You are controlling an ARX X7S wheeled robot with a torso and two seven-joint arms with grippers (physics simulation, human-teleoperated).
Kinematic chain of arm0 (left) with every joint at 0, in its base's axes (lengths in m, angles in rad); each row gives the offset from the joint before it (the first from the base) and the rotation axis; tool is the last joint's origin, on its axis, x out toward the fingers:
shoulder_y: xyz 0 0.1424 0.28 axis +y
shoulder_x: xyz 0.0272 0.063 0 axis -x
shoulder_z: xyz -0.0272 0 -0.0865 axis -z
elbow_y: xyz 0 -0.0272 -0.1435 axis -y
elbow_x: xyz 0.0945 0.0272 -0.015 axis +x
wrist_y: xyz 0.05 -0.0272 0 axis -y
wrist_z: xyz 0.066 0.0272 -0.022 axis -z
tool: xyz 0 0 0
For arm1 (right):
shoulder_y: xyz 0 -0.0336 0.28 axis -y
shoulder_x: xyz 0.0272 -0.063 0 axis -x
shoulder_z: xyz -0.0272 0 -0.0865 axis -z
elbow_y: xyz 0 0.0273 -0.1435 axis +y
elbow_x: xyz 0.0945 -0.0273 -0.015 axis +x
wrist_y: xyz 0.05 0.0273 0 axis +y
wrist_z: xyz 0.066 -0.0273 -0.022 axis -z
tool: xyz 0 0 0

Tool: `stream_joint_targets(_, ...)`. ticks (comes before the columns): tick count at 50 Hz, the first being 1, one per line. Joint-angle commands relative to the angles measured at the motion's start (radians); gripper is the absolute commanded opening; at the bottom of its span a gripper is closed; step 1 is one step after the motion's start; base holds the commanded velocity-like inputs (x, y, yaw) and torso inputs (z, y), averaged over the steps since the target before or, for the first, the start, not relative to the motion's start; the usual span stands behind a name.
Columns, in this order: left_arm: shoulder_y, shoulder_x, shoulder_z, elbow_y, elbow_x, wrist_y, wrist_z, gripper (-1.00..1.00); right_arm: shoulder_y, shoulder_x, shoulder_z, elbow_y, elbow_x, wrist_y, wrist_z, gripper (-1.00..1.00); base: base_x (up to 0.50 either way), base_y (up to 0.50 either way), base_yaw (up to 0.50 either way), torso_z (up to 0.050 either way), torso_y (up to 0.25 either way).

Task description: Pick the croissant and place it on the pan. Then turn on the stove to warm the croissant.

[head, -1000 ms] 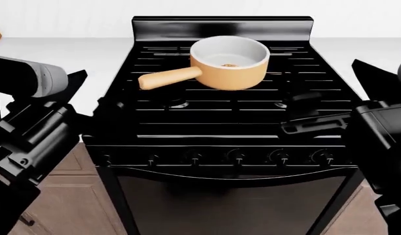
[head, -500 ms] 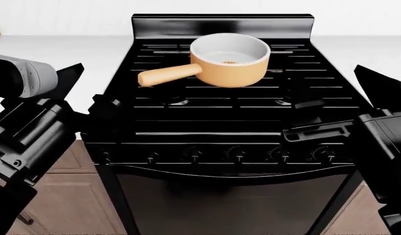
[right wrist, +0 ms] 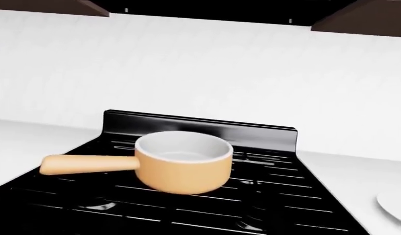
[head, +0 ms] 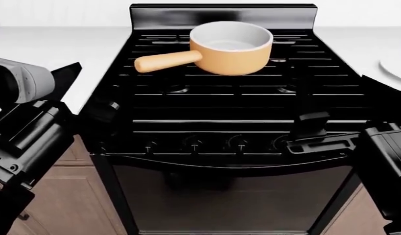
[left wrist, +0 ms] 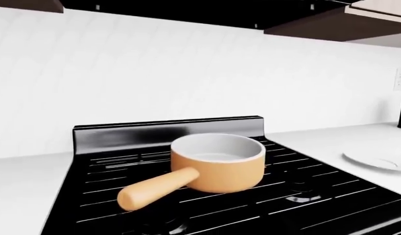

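While the pan [head: 231,47] sits at the stove's [head: 220,112] twelve o'clock, I cannot tell whether my fingers are open.

The pan [head: 231,48] is seen on the stove [head: 220,107] grates at 12 o'clock, handle toward 9 o'clock; a plate [head: 397,67] rests on the counter [head: 50,44] at 2 o'clock.
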Motion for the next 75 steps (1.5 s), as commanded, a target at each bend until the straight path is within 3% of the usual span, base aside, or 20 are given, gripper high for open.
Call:
stream_joint_targets(1,0.002,-0.007,-0.004,0.007,0.000,0.004,0.000,1.00,-0.027,0.033,0.000,-0.061,0.021,-0.029,0.049,1.00,0.00,0.00,0.00,-0.050,0.000)
stream_joint_targets(15,-0.004,-0.012,-0.006,0.020,-0.018,0.008,-0.006,1.00,-0.156,0.059,0.023,-0.087,-0.018,-0.086,0.045,1.00,0.00,0.00,0.00,-0.050,0.000)
stream_joint_targets(19,-0.008,-0.011,-0.004,0.020,-0.017,0.009,-0.006,1.00,-0.154,0.071,-0.031,-0.087,-0.053,-0.122,0.037,1.00,0.00,0.00,0.00,-0.050,0.000)
stream_joint_targets(23,-0.008,-0.009,-0.002,0.020,-0.013,0.010,-0.004,1.00,-0.111,0.099,-0.184,-0.087,-0.127,-0.206,0.029,1.00,0.00,0.00,0.00,-0.050,0.000)
stream_joint_targets(29,-0.002,-0.014,-0.006,0.033,-0.012,0.011,-0.009,1.00,0.105,0.127,-0.538,-0.087,-0.218,-0.329,0.031,1.00,0.00,0.00,0.00,-0.050,0.000)
stream_joint_targets(35,0.012,-0.019,-0.012,0.044,-0.014,0.016,-0.011,1.00,0.427,0.120,-0.988,-0.087,-0.303,-0.456,0.064,1.00,0.00,0.00,0.00,-0.050,0.000)
stream_joint_targets(39,0.011,-0.025,-0.016,0.049,-0.022,0.018,-0.013,1.00,0.727,0.068,-1.404,-0.087,-0.373,-0.578,0.117,1.00,0.00,0.00,0.00,-0.050,0.000)
stream_joint_targets(43,0.007,-0.025,-0.015,0.052,-0.023,0.019,-0.016,1.00,1.058,-0.088,-1.949,-0.087,-0.526,-0.836,0.240,1.00,0.00,0.00,0.00,-0.050,0.000)
stream_joint_targets(45,0.009,-0.026,-0.016,0.052,-0.021,0.019,-0.016,1.00,1.102,-0.137,-2.061,-0.086,-0.573,-0.903,0.284,1.00,0.00,0.00,0.00,-0.050,0.000)
stream_joint_targets(51,0.002,-0.026,-0.012,0.054,-0.025,0.018,-0.020,1.00,1.126,-0.182,-2.133,-0.082,-0.615,-0.967,0.317,1.00,0.00,0.00,0.00,-0.050,0.000)
stream_joint_targets(75,0.014,-0.026,-0.015,0.056,-0.003,0.025,-0.010,1.00,1.109,-0.186,-2.105,-0.043,-0.571,-0.982,0.286,1.00,0.00,0.00,0.00,-0.037,0.000)
